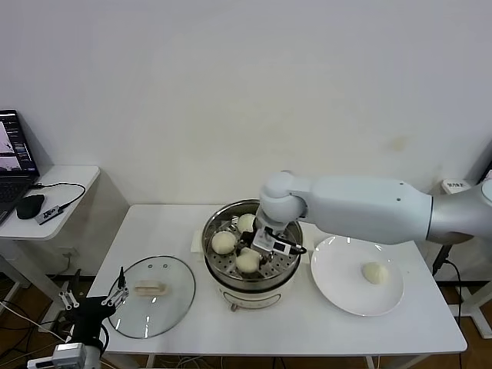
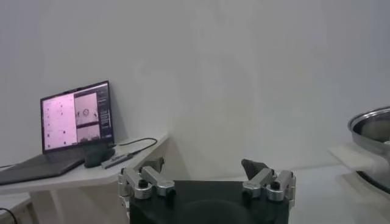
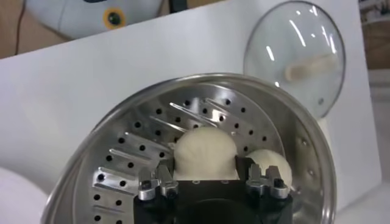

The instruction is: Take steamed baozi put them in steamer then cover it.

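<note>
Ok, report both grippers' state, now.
Left gripper: open, holding nothing, held raised at the table's left edge.
Right gripper: inside the steamer, fingers around a baozi.

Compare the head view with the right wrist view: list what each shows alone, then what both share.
Head view only: the white plate holding one baozi, the laptop on the side table, and the left claw, open, held raised at the table's left edge. Right wrist view only: a grey shape with a yellow ring beyond the table's edge. Both: the right claw closed around a baozi over the perforated tray, the steamer, buns inside it, and the glass cover lying on the table.
</note>
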